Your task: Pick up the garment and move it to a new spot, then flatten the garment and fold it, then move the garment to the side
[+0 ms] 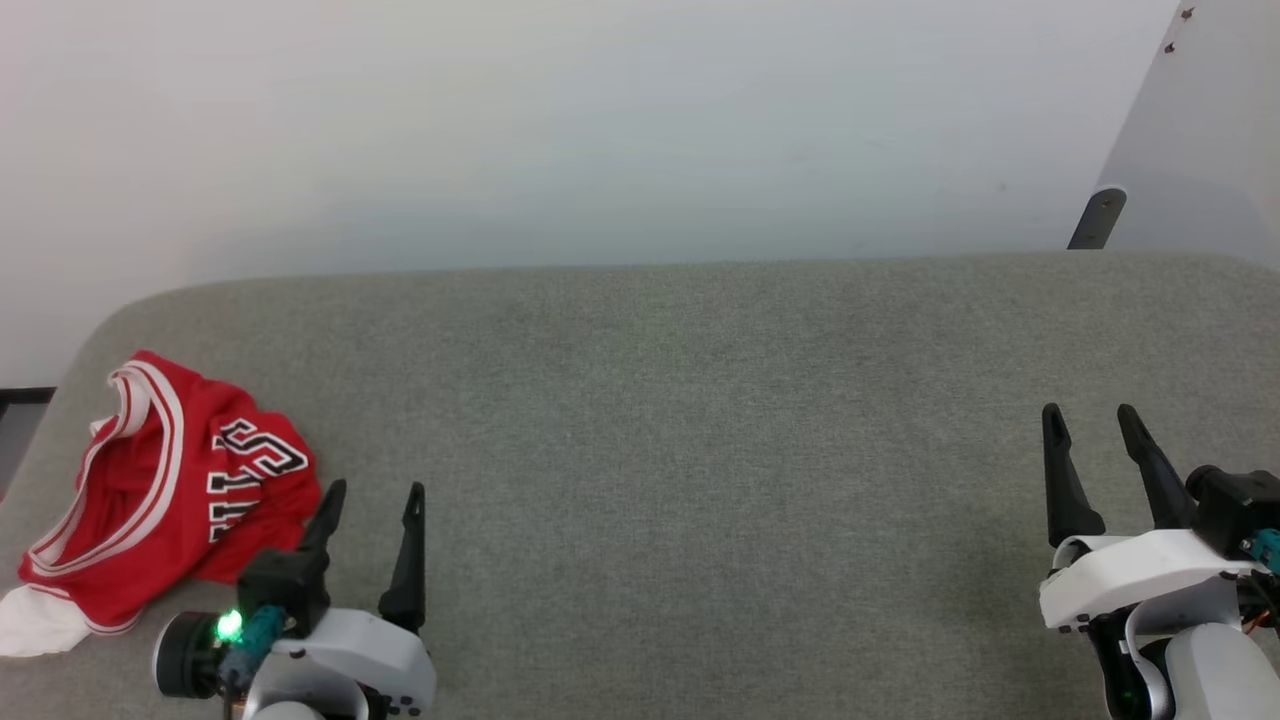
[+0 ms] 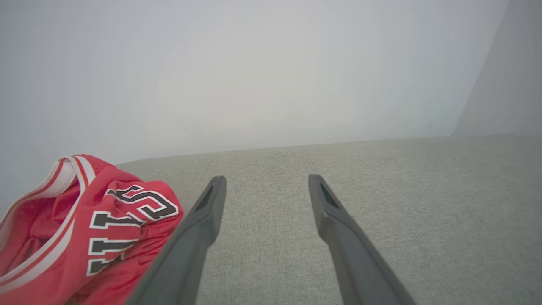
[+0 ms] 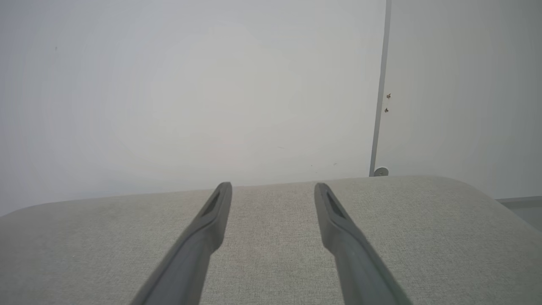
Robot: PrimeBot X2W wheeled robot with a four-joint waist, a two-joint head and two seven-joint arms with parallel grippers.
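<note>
- The garment is lying crumpled at the lower left of the head view, on the left end of the grey padded surface, with its lettering facing up.
- The left gripper is hovering just beside its right edge, fingers spread apart and holding nothing.
- The right gripper is sitting at the lower right, well apart from the garment, its fingers likewise gaping and empty.
</note>
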